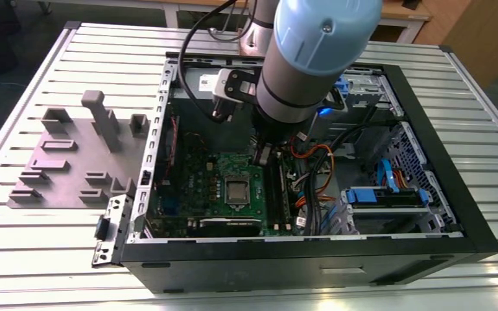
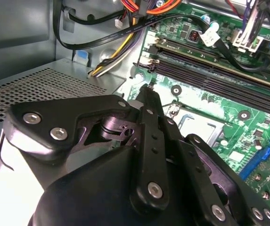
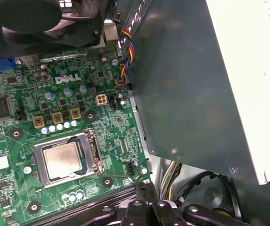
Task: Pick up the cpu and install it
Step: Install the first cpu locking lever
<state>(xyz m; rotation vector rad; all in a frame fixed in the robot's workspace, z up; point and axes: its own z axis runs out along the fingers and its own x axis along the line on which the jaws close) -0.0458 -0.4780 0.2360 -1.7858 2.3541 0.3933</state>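
Note:
The cpu (image 1: 236,189) lies flat in its socket on the green motherboard (image 1: 205,170) inside the open computer case. Its silvery top (image 3: 63,160) is framed by the socket's metal bracket. My gripper (image 1: 264,155) hangs low over the board, just beside the socket and near the memory slots. Its black fingers (image 2: 147,101) meet in a narrow tip with nothing between them. In the first wrist view the gripper (image 3: 146,190) is a short way from the cpu and apart from it.
A grey plastic fixture (image 1: 76,155) stands on the slatted table at the exterior view's left. A metal power supply box (image 3: 196,80) rises close beside the gripper. Cable bundles (image 1: 318,168) and blue drive bays (image 1: 388,194) crowd the case at the exterior view's right.

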